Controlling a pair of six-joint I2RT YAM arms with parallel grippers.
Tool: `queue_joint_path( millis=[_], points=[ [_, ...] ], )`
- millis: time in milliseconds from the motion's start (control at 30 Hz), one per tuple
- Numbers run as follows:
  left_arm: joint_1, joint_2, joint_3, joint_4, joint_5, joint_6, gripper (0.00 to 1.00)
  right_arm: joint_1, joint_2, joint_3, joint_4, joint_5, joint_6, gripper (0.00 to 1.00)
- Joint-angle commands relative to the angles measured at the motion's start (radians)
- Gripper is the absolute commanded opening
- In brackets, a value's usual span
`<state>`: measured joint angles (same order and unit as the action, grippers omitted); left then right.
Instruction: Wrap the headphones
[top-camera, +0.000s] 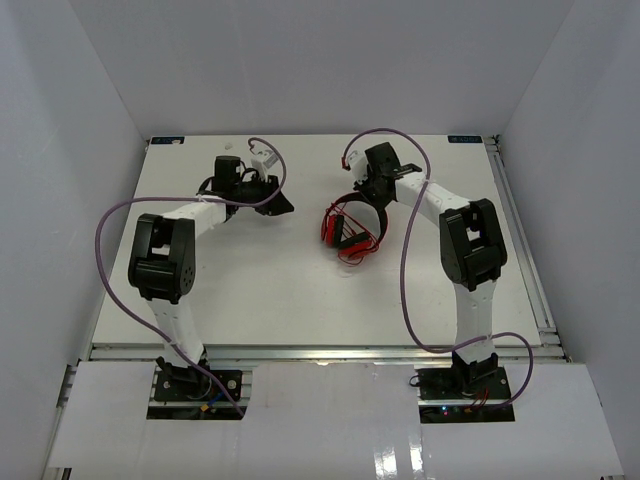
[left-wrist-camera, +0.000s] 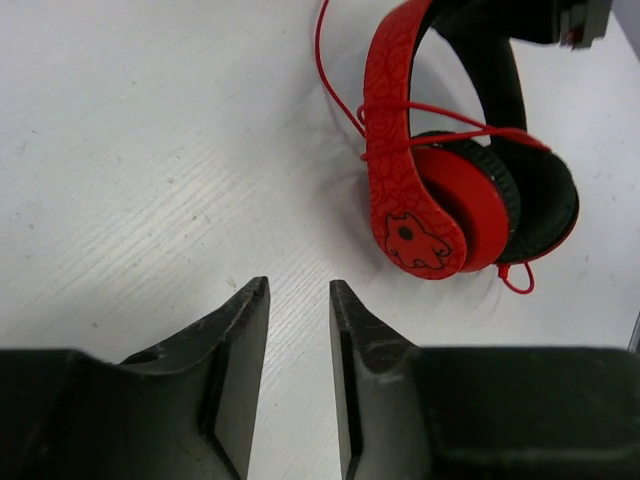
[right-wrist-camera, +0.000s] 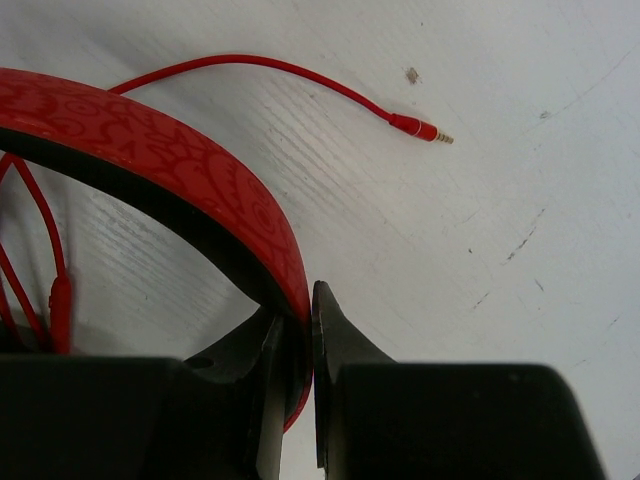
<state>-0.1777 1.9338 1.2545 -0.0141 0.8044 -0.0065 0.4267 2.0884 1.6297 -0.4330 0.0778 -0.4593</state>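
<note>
The headphones (top-camera: 330, 228) are lying on the white table (top-camera: 250, 290), just right of centre in the overhead view. Their headband is arching up toward the top of the frame and their two cups are sitting close together at the lower end.

The right gripper (top-camera: 372, 185) is reaching down onto the top of that arch. In its wrist view the right gripper (right-wrist-camera: 297, 300) is pinching the headband (right-wrist-camera: 180, 170) between nearly closed jaws at the bottom centre. The band is showing a glossy red outer face with a swirling embossed pattern and a black inner lining.

The thin red cord (right-wrist-camera: 270, 70) is curving across the upper part of that frame. It is ending in a plug (right-wrist-camera: 420, 128) with a gold tip, which is resting loose on the table at the upper right.

The left gripper (top-camera: 280, 203) is sitting well to the left of the headphones. In its wrist view the left gripper (left-wrist-camera: 298, 290) is standing with its jaws parted and nothing between them.

At the upper right of that view, the headphones (left-wrist-camera: 440, 190) are showing a round red cup, a black ear pad and a small figure printed near the band's lower end. Strands of cord (left-wrist-camera: 400, 130) are crossing the band there, seemingly looped around it, though the count is hard to make out.
</note>
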Motion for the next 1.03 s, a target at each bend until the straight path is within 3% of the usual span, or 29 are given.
queue_joint_path(
  millis=[0,133,167,300,333,467,533,700,1000],
  points=[
    [0.011,-0.127,-0.012,0.055,-0.009,-0.13,0.46,0.0,0.046,0.042,0.013,0.056,0.032,0.12],
    [0.011,-0.222,-0.072,0.062,-0.035,-0.186,0.61,-0.004,0.075,0.073,0.0,0.043,0.04,0.42],
    [0.011,-0.271,-0.09,0.066,-0.044,-0.192,0.64,-0.007,0.075,0.08,-0.003,0.043,0.04,0.57],
    [0.017,-0.435,-0.178,0.062,-0.112,-0.202,0.82,-0.023,-0.001,0.076,0.002,0.092,0.056,0.98],
    [0.018,-0.477,-0.202,0.064,-0.124,-0.206,0.85,-0.026,-0.028,0.071,0.002,0.095,0.061,0.91],
    [0.029,-0.739,-0.368,0.131,-0.161,-0.26,0.98,-0.045,-0.289,-0.054,0.053,-0.002,0.129,0.9],
    [0.029,-0.837,-0.434,0.178,-0.182,-0.294,0.98,-0.061,-0.479,-0.213,0.145,-0.064,0.194,0.9],
    [0.032,-1.124,-0.594,0.18,-0.227,-0.437,0.98,-0.064,-0.805,-0.521,0.327,0.139,0.437,0.9],
    [0.032,-1.337,-0.659,0.034,-0.188,-0.421,0.98,-0.069,-1.178,-0.784,0.359,0.129,0.352,0.9]
  ],
)
